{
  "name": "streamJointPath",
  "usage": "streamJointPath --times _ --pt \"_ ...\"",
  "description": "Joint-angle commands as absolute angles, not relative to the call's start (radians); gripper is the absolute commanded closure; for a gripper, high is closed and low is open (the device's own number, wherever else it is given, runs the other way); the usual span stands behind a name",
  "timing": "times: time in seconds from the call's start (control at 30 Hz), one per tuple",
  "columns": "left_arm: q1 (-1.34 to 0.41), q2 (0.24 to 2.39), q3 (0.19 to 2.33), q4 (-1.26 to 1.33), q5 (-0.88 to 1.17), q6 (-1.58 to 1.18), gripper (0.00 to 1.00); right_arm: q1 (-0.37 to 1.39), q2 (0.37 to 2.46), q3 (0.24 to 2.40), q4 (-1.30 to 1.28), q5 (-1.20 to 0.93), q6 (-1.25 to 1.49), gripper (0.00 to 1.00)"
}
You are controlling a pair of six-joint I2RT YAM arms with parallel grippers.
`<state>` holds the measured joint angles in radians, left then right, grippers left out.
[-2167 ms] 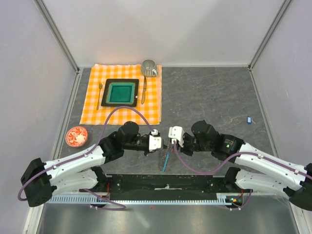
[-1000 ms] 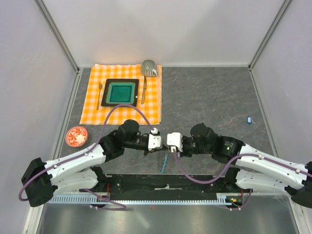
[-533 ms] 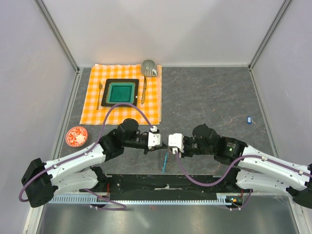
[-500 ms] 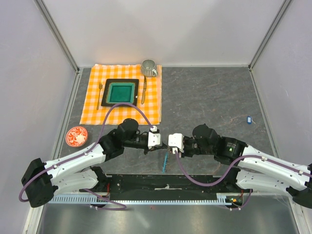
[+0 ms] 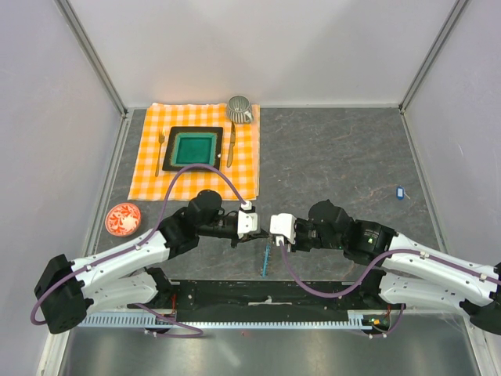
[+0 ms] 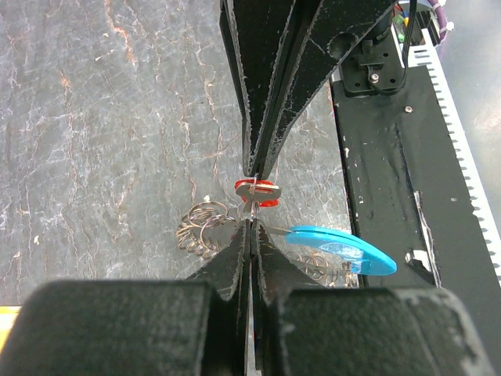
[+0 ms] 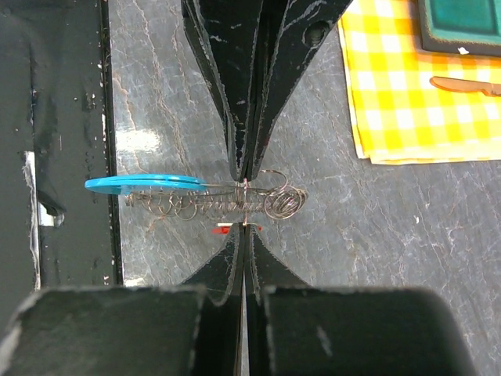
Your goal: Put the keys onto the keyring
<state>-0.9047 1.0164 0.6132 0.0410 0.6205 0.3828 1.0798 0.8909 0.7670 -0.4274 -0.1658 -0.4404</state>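
At lower centre of the overhead frame, the keyring (image 6: 344,251) is pinched in the closed left hand (image 6: 249,231). The red key (image 6: 258,190) is clamped in the right hand (image 7: 244,229), tip to tip. The blue key (image 5: 399,191) is seen on the surface (image 5: 329,149), far right.

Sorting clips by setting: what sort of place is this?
Probably a lab robot cell: white panels wall in the grey tabletop, the left arm and right arm are bolted at its near edge, and a checked cloth carries a staged place setting.
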Motion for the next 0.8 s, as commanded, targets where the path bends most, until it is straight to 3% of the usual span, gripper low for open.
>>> streamJointPath --times 0.0,0.77 --pt "-0.9 1.005 0.653 0.1 0.629 0.354 0.98 1.086 0.879 0.77 -0.41 -0.149 -0.43 1.0" --pt "-0.896 1.006 0.644 0.126 0.638 0.333 0.98 1.091 0.882 0.765 -0.405 -0.143 -0.414 1.0"
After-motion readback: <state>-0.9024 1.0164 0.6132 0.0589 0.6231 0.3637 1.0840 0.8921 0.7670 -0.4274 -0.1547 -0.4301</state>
